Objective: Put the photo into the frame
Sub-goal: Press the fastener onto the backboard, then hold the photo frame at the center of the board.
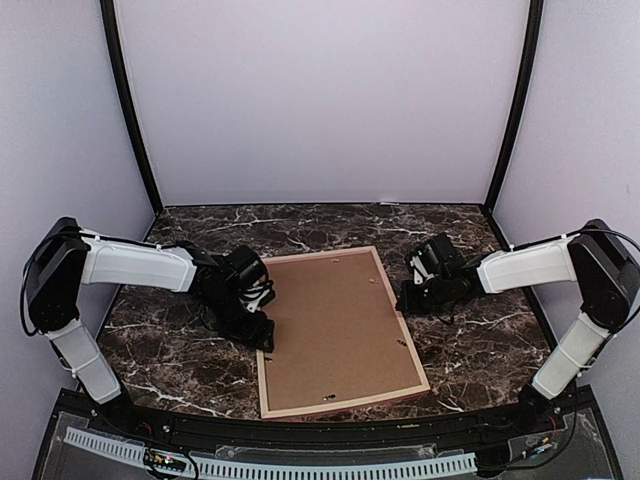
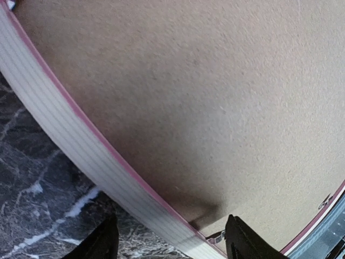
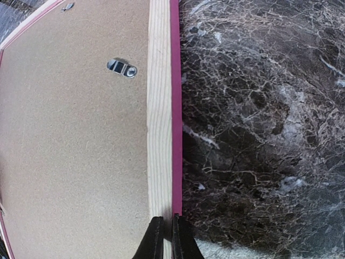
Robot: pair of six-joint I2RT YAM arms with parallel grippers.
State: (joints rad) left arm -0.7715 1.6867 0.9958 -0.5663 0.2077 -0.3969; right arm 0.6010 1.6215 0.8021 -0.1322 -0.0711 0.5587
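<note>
Face down at the centre of the marble desk (image 1: 480, 345), the frame (image 3: 159, 135) shows you its pale wooden back, with the brown backing board (image 1: 335, 325) filling its opening and a small metal hanger (image 3: 122, 68) near the right-hand rail. The photo is in none of your views; whether it lies under the board cannot be told.

Your left claw (image 1: 260, 335) sits low at the frame's left rail, its fingers spread wide either side of that rail. Your right claw (image 3: 168, 237) hovers over the right rail with its fingers drawn almost together; whether they pinch the pink outer edge or merely sit above it is not clear.

The work looks to be at the back-of-frame stage: either seating the board over the print or getting ready to lift the board out. The next move probably calls for a steady hold on one rail while the other claw works the board's edge, without sliding the frame across the desk.
</note>
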